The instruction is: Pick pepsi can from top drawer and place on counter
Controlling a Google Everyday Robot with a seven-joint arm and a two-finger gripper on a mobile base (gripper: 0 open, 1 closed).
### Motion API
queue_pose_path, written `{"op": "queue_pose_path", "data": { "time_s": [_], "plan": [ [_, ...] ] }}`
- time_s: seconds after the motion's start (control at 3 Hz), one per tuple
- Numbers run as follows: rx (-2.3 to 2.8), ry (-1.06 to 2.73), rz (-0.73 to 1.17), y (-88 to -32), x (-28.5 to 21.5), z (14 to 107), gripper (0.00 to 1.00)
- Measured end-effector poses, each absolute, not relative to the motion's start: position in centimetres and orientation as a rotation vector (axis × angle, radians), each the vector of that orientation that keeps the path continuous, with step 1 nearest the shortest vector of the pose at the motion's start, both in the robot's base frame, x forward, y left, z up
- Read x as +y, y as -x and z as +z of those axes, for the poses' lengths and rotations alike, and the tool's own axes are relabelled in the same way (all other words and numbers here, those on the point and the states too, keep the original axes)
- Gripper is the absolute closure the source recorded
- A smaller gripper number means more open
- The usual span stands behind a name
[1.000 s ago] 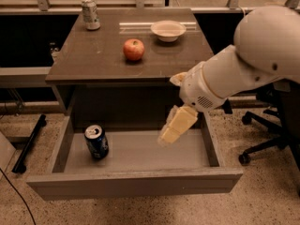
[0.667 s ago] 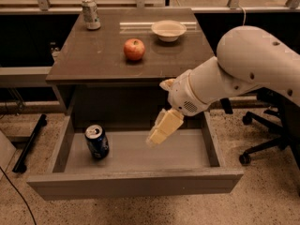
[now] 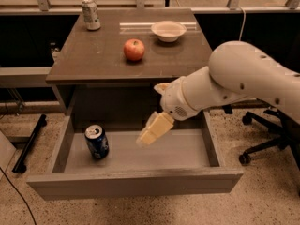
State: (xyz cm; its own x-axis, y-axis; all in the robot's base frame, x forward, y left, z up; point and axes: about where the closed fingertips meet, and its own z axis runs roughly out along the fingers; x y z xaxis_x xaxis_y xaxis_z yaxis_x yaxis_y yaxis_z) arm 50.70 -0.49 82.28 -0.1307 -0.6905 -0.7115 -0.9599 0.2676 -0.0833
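The pepsi can (image 3: 97,141), dark blue with a silver top, stands upright at the left of the open top drawer (image 3: 140,182). My gripper (image 3: 149,134) hangs over the drawer's middle, to the right of the can and apart from it, pointing down and left. It holds nothing that shows. The brown-grey counter (image 3: 93,55) lies above the drawer.
On the counter stand a pale silver-green can (image 3: 90,14) at the back left, a red apple (image 3: 134,49) in the middle and a white bowl (image 3: 168,30) at the back right. An office chair base (image 3: 262,139) stands on the floor at right.
My arm has swung left and down over the drawer, bringing the gripper closer to the pepsi can. The can has not moved.
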Motion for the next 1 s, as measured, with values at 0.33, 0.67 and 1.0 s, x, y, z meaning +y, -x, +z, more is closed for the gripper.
{"op": "queue_pose_path", "data": {
  "time_s": [0.33,0.67,1.0],
  "plan": [
    [1.863,1.452,0.566,-51.9,1.6,81.0,0.0],
    [1.836,1.447,0.617,-53.1,4.4,79.1,0.0],
    [1.801,1.451,0.705,-54.3,8.5,75.9,0.0]
  ]
}}
